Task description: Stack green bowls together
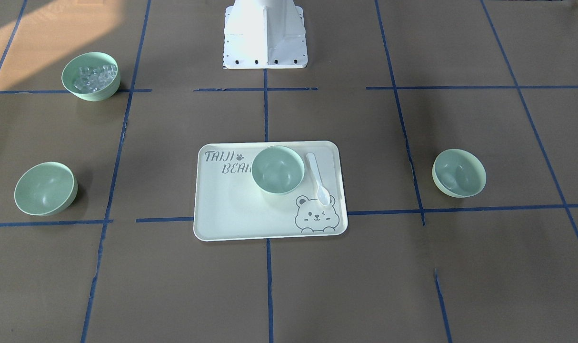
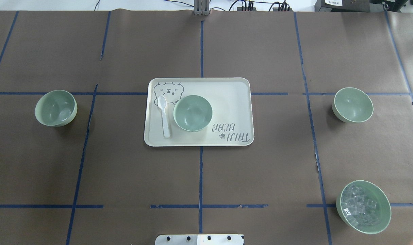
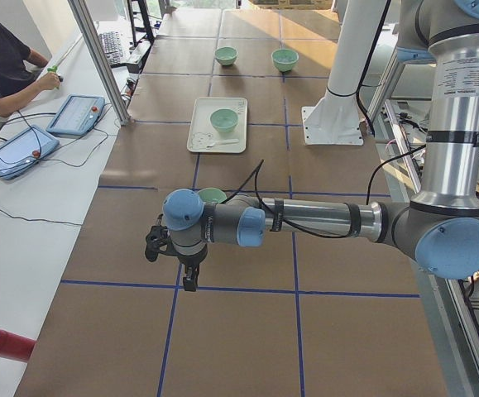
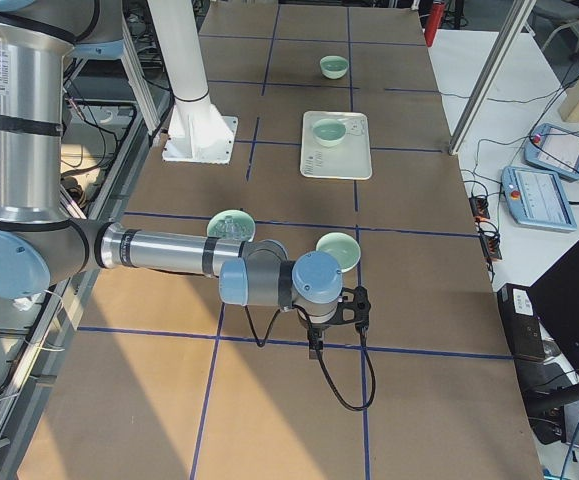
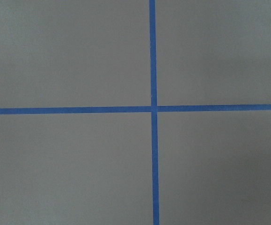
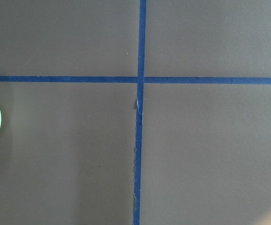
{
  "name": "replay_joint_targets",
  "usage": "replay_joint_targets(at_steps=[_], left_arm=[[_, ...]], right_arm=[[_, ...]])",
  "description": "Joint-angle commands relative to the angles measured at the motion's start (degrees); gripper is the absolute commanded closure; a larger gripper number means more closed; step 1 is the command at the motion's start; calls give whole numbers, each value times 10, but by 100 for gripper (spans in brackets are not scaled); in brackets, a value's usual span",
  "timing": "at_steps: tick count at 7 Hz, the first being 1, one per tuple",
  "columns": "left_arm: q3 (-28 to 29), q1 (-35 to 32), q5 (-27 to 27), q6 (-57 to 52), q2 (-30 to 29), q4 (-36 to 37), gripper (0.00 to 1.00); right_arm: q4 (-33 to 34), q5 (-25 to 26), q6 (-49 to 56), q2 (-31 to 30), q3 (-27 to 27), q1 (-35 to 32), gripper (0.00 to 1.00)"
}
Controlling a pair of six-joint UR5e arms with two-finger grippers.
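The middle bowl (image 2: 193, 113) sits on the tray (image 2: 233, 102) at the centre of the bench (image 2: 125, 170). The left bowl (image 2: 56, 108) lies toward the left edge and the right bowl (image 2: 352, 104) toward the right edge. The left hand (image 3: 189, 284) hangs just edgeward of the left bowl, and the right hand (image 4: 314, 345) likewise by the right bowl. I cannot tell how wide either hand stands.

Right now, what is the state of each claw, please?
Left claw: cannot be told, side view only.
Right claw: cannot be told, side view only.
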State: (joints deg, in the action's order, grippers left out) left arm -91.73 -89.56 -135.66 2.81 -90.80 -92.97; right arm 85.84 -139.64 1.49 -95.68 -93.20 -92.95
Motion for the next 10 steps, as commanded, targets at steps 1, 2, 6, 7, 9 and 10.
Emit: replay_joint_targets(at_steps=[1,2,6,7,9,10], left_arm=[[-7,0,0,0,-3,-6,0],[-14,15,1,-3,-5,-22,0],[-16,171,7,312,-2,-249,0],[-17,198,21,347,-6,-252,0],[-12,251,86,425,-25,-276,0],[-7,280,111,465,-25,-305,2]], right_arm=[[-4,1,-1,1,-4,-1,0],[-5,-1,-1,1,-5,-1,0],[-6,0,-2,16,-8,0,0],[-6,1,-2,22,-10,0,0],[-8,8,-2,23,-17,0,0],[-8,6,-3,22,-14,0,0]])
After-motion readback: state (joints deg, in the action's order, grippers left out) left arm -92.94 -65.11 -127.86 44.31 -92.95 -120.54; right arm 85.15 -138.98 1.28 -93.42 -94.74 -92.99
